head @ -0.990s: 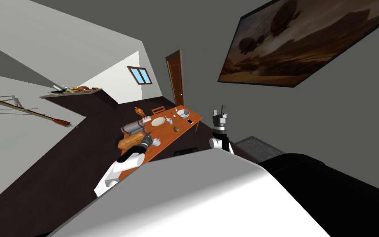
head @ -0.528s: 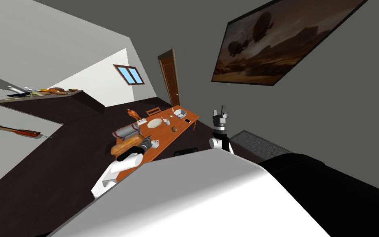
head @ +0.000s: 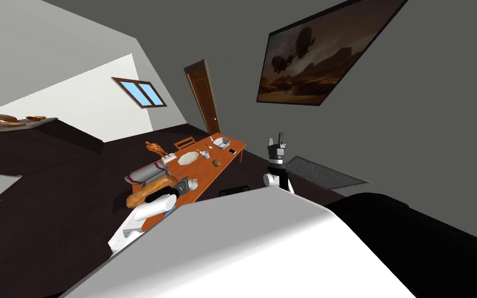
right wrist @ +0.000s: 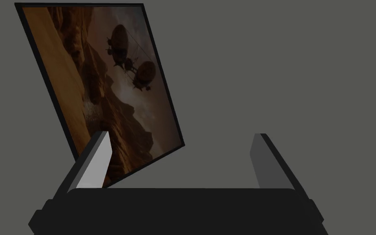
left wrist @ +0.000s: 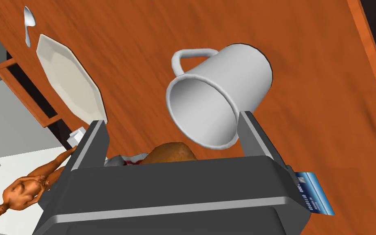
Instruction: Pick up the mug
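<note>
A white mug (left wrist: 224, 81) stands on the orange table (left wrist: 326, 102), with its handle (left wrist: 185, 57) on the side away from my hand. My left gripper (left wrist: 173, 132) is open just above it. The mug's rim lies between the two fingers, close against one finger (left wrist: 251, 132) and well apart from the other. In the head view the mug (head: 193, 183) sits at the table's near end, right at my left gripper (head: 184, 186). My right gripper (head: 276, 142) is raised beside my chest, open and holding nothing (right wrist: 179, 151).
Close to the mug lie a brown loaf (left wrist: 171, 151), a white plate (left wrist: 67, 81), a spoon (left wrist: 28, 22) and a blue card (left wrist: 313, 196). A brown figurine (left wrist: 24, 193) stands past the plate. The table edge (left wrist: 366, 53) runs near the mug. A chair (head: 184, 143) stands behind the table.
My head view has swung, so the whole room has slid left in the picture. My left gripper stays open at the mug. The right arm has not moved.
</note>
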Tool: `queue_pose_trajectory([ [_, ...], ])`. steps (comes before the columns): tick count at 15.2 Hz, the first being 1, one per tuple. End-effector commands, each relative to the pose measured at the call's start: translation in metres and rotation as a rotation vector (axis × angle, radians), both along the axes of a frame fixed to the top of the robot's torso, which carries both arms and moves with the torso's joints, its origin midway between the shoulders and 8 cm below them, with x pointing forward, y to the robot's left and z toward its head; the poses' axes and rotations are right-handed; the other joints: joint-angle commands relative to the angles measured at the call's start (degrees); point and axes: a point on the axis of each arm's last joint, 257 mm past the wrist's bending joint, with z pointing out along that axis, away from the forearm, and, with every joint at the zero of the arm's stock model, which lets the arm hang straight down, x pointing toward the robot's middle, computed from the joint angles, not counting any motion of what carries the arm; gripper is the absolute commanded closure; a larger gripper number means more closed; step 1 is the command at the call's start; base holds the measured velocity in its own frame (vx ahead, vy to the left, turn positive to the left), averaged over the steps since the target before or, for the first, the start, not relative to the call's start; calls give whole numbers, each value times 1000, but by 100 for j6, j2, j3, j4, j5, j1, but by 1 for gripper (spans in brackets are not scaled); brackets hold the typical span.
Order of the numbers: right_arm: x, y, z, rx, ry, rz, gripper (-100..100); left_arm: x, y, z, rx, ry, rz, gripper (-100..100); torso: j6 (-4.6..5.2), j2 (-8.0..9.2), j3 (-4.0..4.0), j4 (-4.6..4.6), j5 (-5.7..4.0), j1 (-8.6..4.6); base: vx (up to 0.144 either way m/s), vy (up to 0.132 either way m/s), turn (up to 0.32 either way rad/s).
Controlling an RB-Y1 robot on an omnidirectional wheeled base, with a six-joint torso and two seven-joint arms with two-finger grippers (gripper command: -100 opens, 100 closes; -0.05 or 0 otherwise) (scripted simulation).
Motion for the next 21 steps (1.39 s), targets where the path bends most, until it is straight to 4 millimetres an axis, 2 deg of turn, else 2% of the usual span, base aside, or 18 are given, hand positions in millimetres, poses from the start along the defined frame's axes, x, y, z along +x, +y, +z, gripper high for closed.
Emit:
queue_pose_trajectory([
  [1,0,0,0,0,0,0,0,-13,7,-8,-17,55,20,-100,0,0,0,0,0,0,-29,43,-218],
  [6,0,0,0,0,0,0,0,-33,11,-22,-37,142,39,-100,3,-5,-3,-1,-1,-4,-34,39,-191],
  [9,0,0,0,0,0,0,0,-54,20,-34,-66,227,71,-100,3,-6,-4,-1,-1,-5,-39,41,-242],
  [11,0,0,0,0,0,0,0,-60,19,-36,-70,251,73,-100,3,-5,-3,-1,0,0,-35,48,-186],
  [12,0,0,0,0,0,0,0,-70,23,-41,-84,291,88,-100,1,-7,-4,-1,0,-1,-28,44,-200],
  [21,0,0,0,0,0,0,0,-116,30,-55,-141,466,142,-100,3,-11,-6,-2,0,0,-35,48,-225],
])
